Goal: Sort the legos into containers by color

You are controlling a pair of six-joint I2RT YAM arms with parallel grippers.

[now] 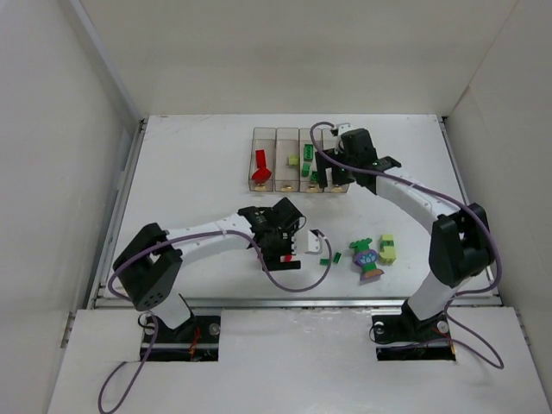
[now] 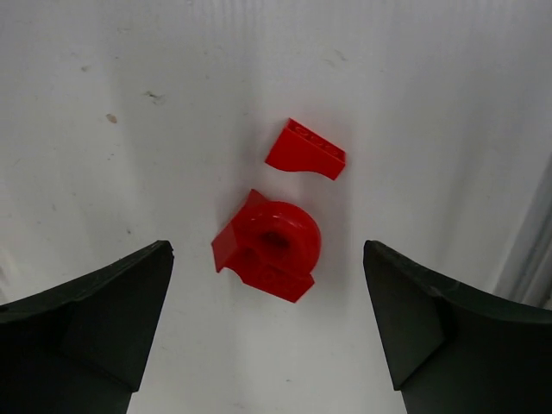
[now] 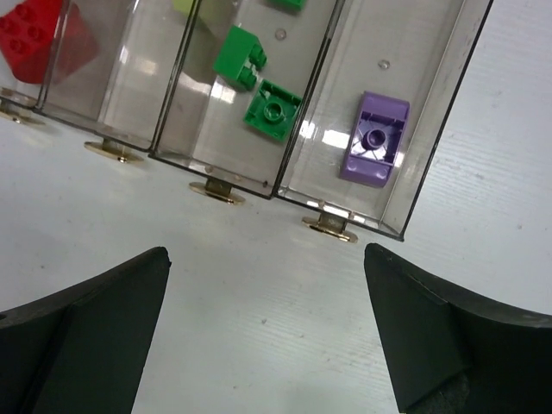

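My left gripper [image 2: 267, 332] is open and empty, low over the table, with a rounded red brick [image 2: 269, 246] just ahead between its fingers and a red sloped brick [image 2: 305, 150] beyond it. In the top view this gripper [image 1: 283, 248] sits mid-table. My right gripper [image 3: 267, 336] is open and empty, in front of the near ends of the clear bins [image 3: 293, 185]. The bins hold a purple brick [image 3: 375, 138], green bricks [image 3: 272, 108], and a red brick [image 3: 39, 39]. The right gripper [image 1: 343, 172] is by the row's right end in the top view.
Loose on the table right of the left gripper: small green bricks [image 1: 325, 260], a purple and green clump [image 1: 366, 257] and a lime-yellow brick [image 1: 387, 248]. Walls surround the table, and the bins [image 1: 297, 159] stand at the back.
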